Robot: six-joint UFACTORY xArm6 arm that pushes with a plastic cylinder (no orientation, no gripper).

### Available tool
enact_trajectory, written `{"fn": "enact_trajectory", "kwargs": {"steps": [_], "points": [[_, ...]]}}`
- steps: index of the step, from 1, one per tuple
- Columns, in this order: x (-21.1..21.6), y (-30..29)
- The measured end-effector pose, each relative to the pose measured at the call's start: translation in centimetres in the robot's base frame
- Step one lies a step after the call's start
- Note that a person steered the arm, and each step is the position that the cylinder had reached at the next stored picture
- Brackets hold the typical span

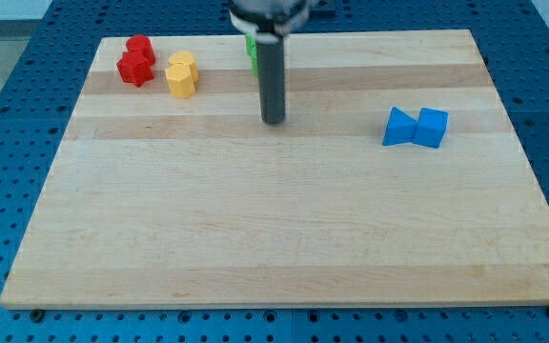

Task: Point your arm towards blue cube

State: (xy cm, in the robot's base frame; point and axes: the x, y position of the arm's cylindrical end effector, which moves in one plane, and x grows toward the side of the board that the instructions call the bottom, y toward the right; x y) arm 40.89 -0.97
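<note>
On a pale wooden board (284,238) that sits on a blue perforated table (8,143), a dark upright rod comes down from the view's top, and my tip (273,121) rests on the wood in the upper middle of the board. There is no claw on this arm, only the bare rod, so nothing is clasped or let go, and the tip touches no block. Taking my tip as the landmark, the blue cube (432,128) lies well apart toward the view's right, at almost the same height in the view, with bare wood between. Touching the cube's side nearer my tip is a blue wedge-shaped block (399,127), so the wedge stands between my tip and the cube. Just behind the rod toward the view's top, a green block (253,52) peeks out, its shape mostly hidden. Toward the view's left of my tip, and a little higher, stand two yellow blocks close together, the front one flat-sided, and farther left again a red block (136,61) of knobbly outline near the board's corner. The cube looks small, rigid and light, likely to slide easily on the smooth wood and to turn if nudged off centre. It cannot be gripped; any contact would be a push against a flat face, and the free face toward the view's right seems the cleanest one to meet.
</note>
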Motion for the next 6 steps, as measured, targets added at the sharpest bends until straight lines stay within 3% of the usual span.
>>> {"fn": "enact_trajectory", "kwargs": {"steps": [1,2,3,4,6], "points": [[6.2,5.2],[8.2,14.8],[8.2,23.8],[7.2,27.8],[1.5,28.2]]}}
